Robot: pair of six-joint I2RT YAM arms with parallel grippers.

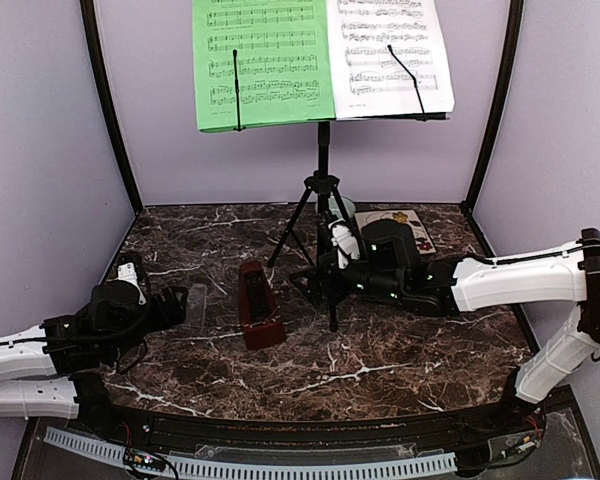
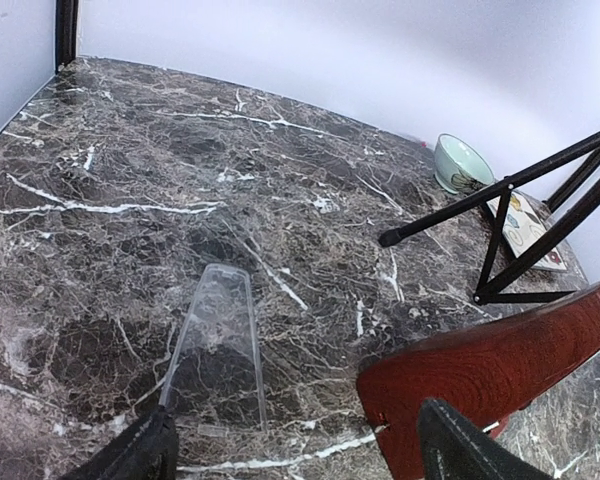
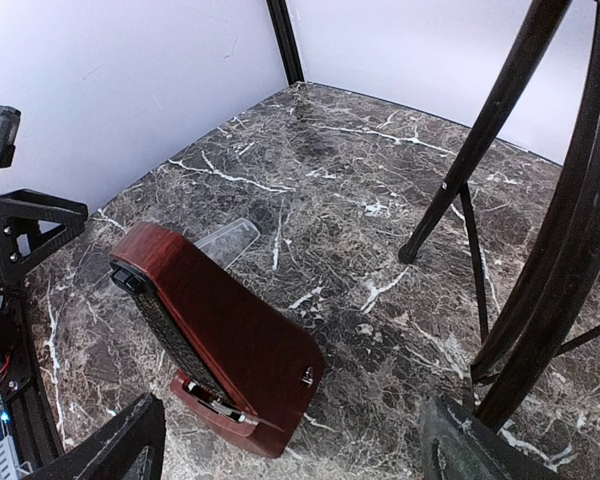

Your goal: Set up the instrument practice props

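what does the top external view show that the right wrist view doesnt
Only top external: the green sheet and white sheet up on the music stand, and the cream tile at the back.
Only right wrist: a small metal catch on the metronome, and a clear plastic piece lying behind it, plain here and at best faint from above.
Both: the metronome, the stand's legs and the marble table.

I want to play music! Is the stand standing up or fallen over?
Standing up: the stand rests on spread legs, its pole straight up.
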